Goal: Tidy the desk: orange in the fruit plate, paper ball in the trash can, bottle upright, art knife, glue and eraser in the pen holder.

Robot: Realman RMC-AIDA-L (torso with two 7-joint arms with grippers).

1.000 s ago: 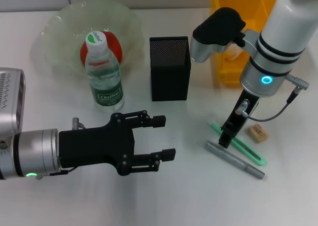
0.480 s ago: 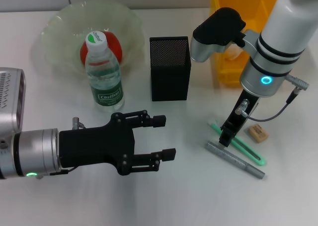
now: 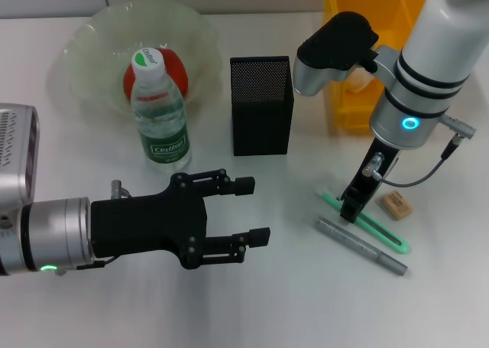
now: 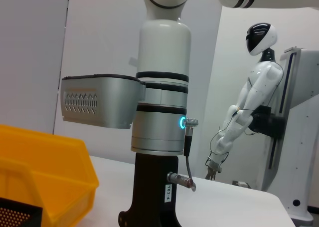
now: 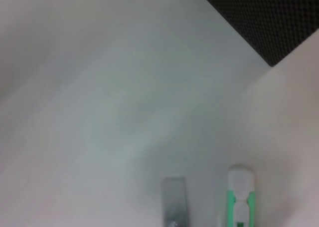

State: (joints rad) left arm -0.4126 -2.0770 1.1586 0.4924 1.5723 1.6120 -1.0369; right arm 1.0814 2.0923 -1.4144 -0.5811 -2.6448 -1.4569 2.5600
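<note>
The orange [image 3: 174, 69] lies in the fruit plate [image 3: 92, 38], and the bottle [image 3: 159, 118] stands upright just in front of it. The pen holder [image 3: 260, 107] stands mid-desk, with the trash can [image 3: 359, 103] to its right. My right gripper [image 3: 350, 209] points straight down onto the art knife [image 3: 382, 232]. The glue [image 3: 361, 245] lies alongside the knife and the eraser [image 3: 396, 204] sits just beyond it. The right wrist view shows the knife's white tip [image 5: 240, 194], the glue's end [image 5: 174, 202] and a corner of the pen holder [image 5: 269, 22]. My left gripper [image 3: 252, 210] hovers open at front left. The paper ball is partly visible in the trash can.
The white desk [image 3: 290, 302] has bare surface in front of both grippers. In the left wrist view the right arm's column [image 4: 159, 117] stands beside the yellow trash can [image 4: 45, 177]. A second robot [image 4: 249, 112] stands far behind.
The right gripper has closed further over the art knife, and the knife's white tip has moved a little toward the front. The left arm has not moved.
</note>
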